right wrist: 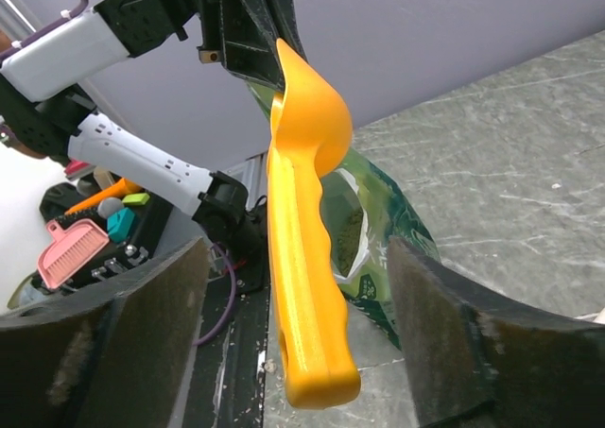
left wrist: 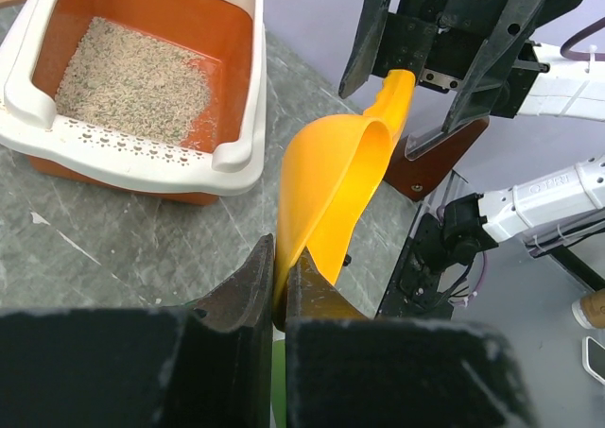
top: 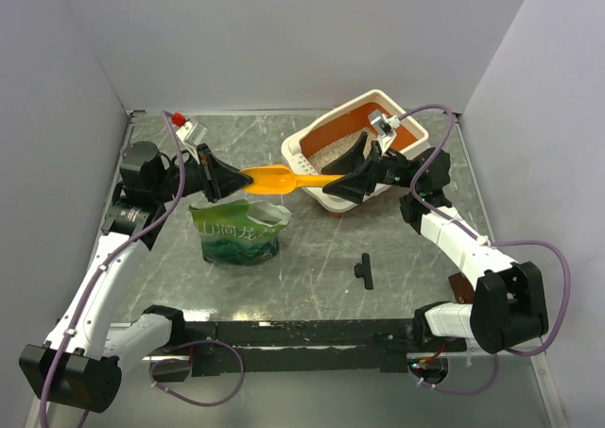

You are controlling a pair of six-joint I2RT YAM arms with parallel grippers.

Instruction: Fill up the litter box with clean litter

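Top external view: left jaws clamp the scoop (top: 274, 179) by its bowl; right jaws stand open astride its handle, probably for handover. The litter box (top: 378, 95), right of centre at the back of the table (top: 312, 258), holds some clean litter (top: 326, 149).

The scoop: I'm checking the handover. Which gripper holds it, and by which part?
The left gripper pinches the scoop by the rim of its bowl. The right gripper stands open around the handle, not gripping it.
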